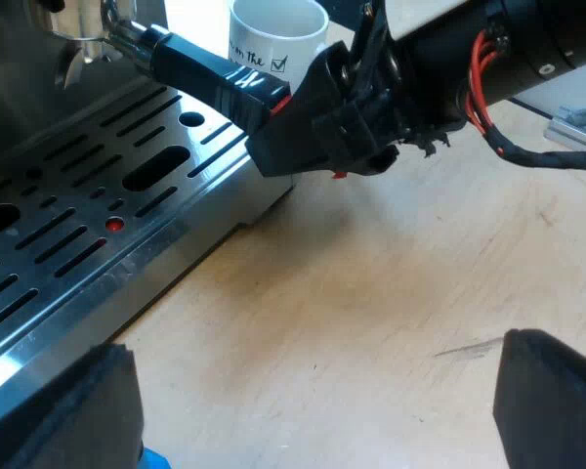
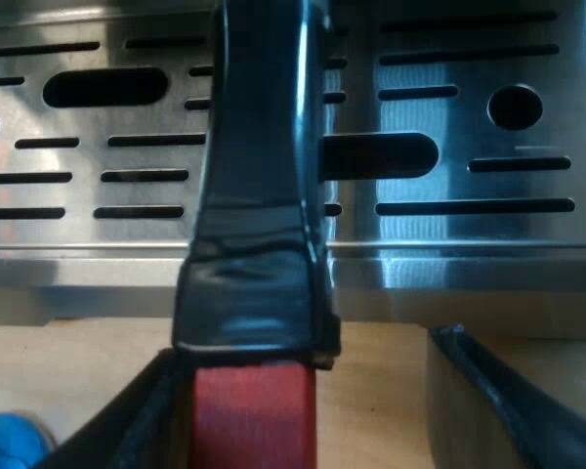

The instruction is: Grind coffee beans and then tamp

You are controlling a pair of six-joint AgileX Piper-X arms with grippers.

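The metal holder (image 1: 83, 39) is locked into the espresso machine's front, and its dark handle (image 1: 205, 70) reaches out over the drip tray (image 1: 88, 225). My right gripper (image 1: 342, 117) is at the handle's red end (image 1: 281, 102). In its own view the right gripper (image 2: 308, 357) straddles the red end (image 2: 254, 415). One finger (image 2: 142, 415) lies against it and the other finger (image 2: 498, 391) stands off with a gap, so the gripper is open. My left gripper (image 1: 317, 391) hangs open low over the bare wooden table beside the tray, holding nothing.
A white mug (image 1: 273, 34) with printed writing stands on the table behind the handle. Something blue (image 1: 156, 459) lies on the table by one of my left fingers; the blue thing (image 2: 10, 440) also shows below the tray's edge. The slotted tray's metal rim (image 2: 449, 269) borders the wooden table (image 1: 391, 293).
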